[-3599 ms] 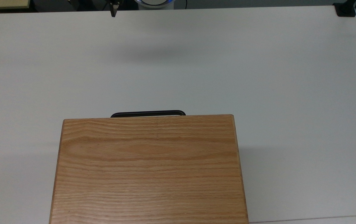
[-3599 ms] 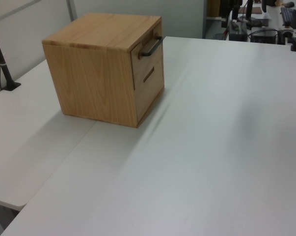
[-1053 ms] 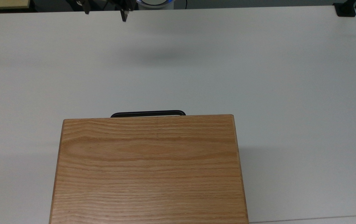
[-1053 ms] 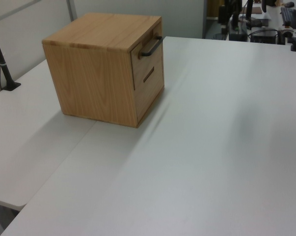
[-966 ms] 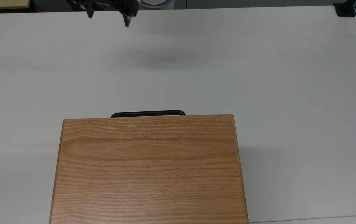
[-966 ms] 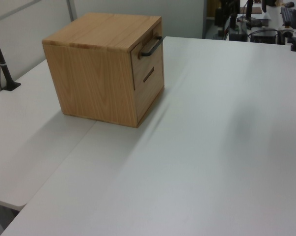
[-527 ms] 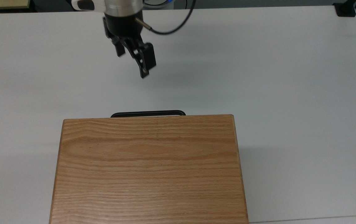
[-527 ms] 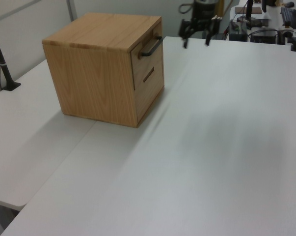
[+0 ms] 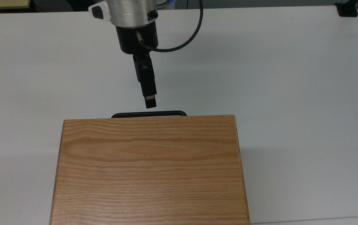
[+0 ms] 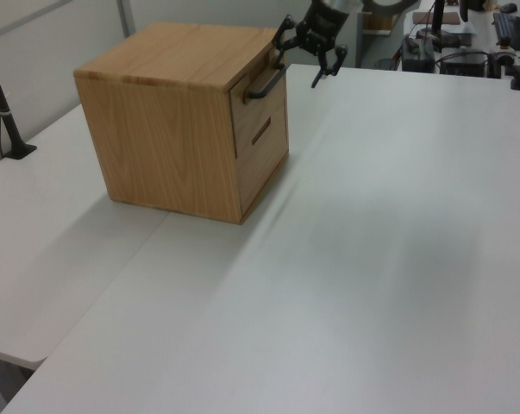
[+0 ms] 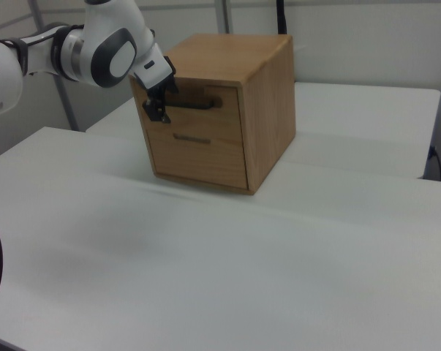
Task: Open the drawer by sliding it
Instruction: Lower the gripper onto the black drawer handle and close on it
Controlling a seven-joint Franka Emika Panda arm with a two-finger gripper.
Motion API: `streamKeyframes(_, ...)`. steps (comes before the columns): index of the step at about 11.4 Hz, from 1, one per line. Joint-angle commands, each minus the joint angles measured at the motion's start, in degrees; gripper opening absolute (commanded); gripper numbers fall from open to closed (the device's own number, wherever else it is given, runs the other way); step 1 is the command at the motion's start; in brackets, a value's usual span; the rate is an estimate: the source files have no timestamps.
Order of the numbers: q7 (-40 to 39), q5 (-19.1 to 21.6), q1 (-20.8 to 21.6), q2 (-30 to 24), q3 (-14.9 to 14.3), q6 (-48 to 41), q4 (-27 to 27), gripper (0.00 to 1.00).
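The drawer [image 11: 221,117] is the upper one in an oak cabinet [image 9: 149,168] and sits shut, flush with the cabinet front. Its slim black bar handle [image 9: 149,114] pokes out past the cabinet top in the top view, and the handle [image 10: 264,84] also shows in the left view. My gripper [image 9: 150,103] hovers just in front of the handle's middle, a small gap apart. In the left view the gripper [image 10: 297,69] is open, its fingers spread one above the other, holding nothing. The right view shows the gripper [image 11: 160,108] level with the handle [image 11: 194,104].
A lower drawer [image 11: 200,157] with a slot pull sits under the upper one. The white table [image 9: 276,78] spreads wide around the cabinet. A black clamp [image 9: 348,9] sits at the top view's far right corner. A black post [image 10: 1,95] stands at the left view's left.
The arm came in from the table's far edge toward the cabinet, and the gripper turned so that its fingers now stack vertically just short of the handle. The drawer has not moved.
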Motion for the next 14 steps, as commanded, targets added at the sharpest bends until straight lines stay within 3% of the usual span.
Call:
streamKeyframes(1,2.34,0.85,1.62,3.3,-0.42,4.56,2.14,0.78)
streamKeyframes(3,3.74,0.59,1.97,4.09,-0.77,7.55,2.23,0.62)
streamKeyframes(7,3.49,-0.29,1.44,4.09,-1.12,8.09,2.15,0.09)
streamKeyframes(10,1.12,-0.12,1.27,3.83,-1.21,8.09,1.71,0.0)
streamKeyframes(12,-1.08,-0.12,1.09,3.22,-1.47,7.57,0.75,0.0)
streamKeyframes(14,-3.45,0.32,0.83,-0.55,-1.38,7.39,-3.81,0.0)
